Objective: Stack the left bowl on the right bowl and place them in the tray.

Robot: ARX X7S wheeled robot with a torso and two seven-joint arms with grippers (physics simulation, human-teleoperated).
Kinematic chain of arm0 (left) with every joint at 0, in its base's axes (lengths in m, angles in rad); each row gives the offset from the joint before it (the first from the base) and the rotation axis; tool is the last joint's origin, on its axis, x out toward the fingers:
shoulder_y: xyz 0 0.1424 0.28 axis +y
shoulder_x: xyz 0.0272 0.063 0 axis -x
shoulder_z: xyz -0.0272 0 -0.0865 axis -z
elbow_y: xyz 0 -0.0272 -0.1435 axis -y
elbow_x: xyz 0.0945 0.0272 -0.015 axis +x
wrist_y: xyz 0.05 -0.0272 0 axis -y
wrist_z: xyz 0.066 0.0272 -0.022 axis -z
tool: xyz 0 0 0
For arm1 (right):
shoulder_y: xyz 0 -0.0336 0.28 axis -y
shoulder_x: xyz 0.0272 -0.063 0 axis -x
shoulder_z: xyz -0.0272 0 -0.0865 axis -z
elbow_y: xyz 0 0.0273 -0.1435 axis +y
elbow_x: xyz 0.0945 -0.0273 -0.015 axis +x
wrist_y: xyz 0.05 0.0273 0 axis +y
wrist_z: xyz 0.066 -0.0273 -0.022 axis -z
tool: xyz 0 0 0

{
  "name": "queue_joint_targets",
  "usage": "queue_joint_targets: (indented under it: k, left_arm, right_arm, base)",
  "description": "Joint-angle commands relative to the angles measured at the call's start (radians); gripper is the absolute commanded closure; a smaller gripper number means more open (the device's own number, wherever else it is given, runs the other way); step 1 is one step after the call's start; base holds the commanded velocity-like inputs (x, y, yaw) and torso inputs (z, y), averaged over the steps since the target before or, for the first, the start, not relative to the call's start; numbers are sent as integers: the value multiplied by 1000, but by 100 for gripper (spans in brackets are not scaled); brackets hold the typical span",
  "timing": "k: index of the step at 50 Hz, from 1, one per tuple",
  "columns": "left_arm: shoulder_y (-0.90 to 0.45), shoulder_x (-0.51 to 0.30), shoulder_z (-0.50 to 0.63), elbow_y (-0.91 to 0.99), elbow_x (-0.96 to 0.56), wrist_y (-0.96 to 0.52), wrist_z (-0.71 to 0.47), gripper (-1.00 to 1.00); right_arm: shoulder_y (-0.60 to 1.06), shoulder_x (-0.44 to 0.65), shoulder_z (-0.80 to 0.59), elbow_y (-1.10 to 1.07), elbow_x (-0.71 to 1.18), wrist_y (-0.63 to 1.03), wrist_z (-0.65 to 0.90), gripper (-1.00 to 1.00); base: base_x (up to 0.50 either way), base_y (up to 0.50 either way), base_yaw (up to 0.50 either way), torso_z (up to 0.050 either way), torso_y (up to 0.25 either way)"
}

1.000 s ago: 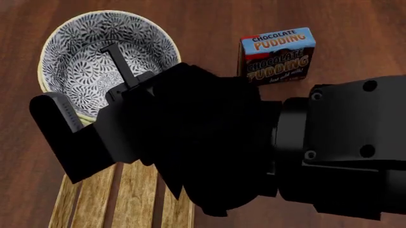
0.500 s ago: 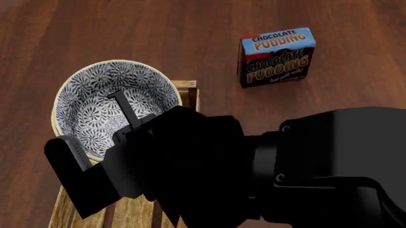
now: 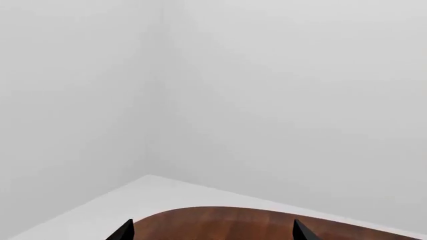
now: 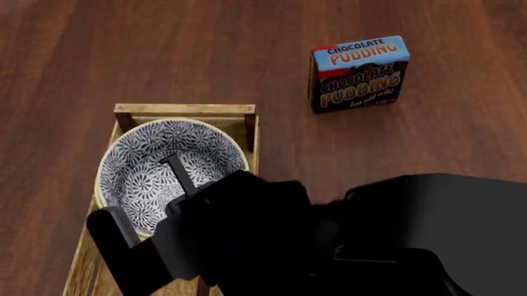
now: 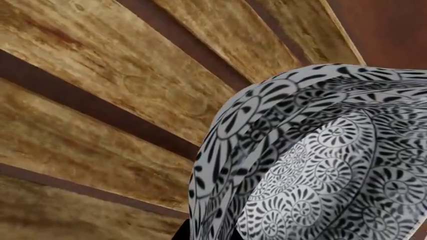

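In the left wrist view we see only pale walls, a curved edge of the brown counter [image 3: 233, 222] and two dark tips of the left gripper [image 3: 210, 231] at the lower border; the jaws stand wide apart with nothing between them, and no bowl or tray is in front of them.

In the head view the right gripper [image 4: 152, 200] reaches in from the lower right; one thin finger lies inside the patterned bowl [image 4: 165, 169] and the thick one outside its near wall, so the jaws hold the bowl by its rim; whether there are two bowls stacked we cannot tell, because only one rim is visible. The bowl sits over the far end of the tray [image 4: 185, 110], whose long axis runs from the robot away toward the far side; the pudding box [image 4: 360, 74] stands well apart to the right.

In the right wrist view the bowl wall [image 5: 300, 165] fills one side, with the wooden slats [image 5: 120, 100] of the tray directly under it; if it touches them, we cannot tell. We judge the next move is down and toward the near end of the tray, with the bowl still gripped; the right arm is clearly the nearer one.
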Motion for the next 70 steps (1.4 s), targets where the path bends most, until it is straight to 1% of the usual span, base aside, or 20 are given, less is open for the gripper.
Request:
queue_joint_targets:
  k: [1,16,27,36,37,52,63,70]
  left_arm:
    - [1,0,-6,0,-8,-5,0,-100]
    - [16,0,1,-18,0,14,0,-100]
    - [47,0,24,-57,32,63,0,-100]
    - [62,0,34,-74,43,83,0,-100]
    - [62,0,34,-75,43,83,0,-100]
    - [50,0,13,-48,25,54,0,-100]
    - [26,0,-18,-23,-6,23,0,-100]
    - [19,0,-30,-14,-14,15,0,-100]
  right_arm:
    - [-44,-23,-3,77,-60,-52,-5,100]
    - [-163,-79,-21,253,-89,-149,-33,100]
    - [-209,-95,-22,312,-111,-186,-43,100]
    - [-226,-93,-13,333,-112,-177,-53,100]
    - [-224,-91,-13,331,-113,-175,-54,-100]
    - [-174,-86,23,270,-112,-107,-54,-100]
    - [-90,-51,49,96,-102,2,-41,-100]
    - [-63,-37,65,34,-102,32,-30,-100]
  base:
    - [0,0,0,0,10]
    - [1,0,0,1,0]
    - [3,1,3,0,-3]
    - [4,2,3,-3,-9]
    - [12,3,3,0,-10]
    - [0,0,0,-1,-1]
    - [0,0,0,0,0]
    - [0,0,0,0,0]
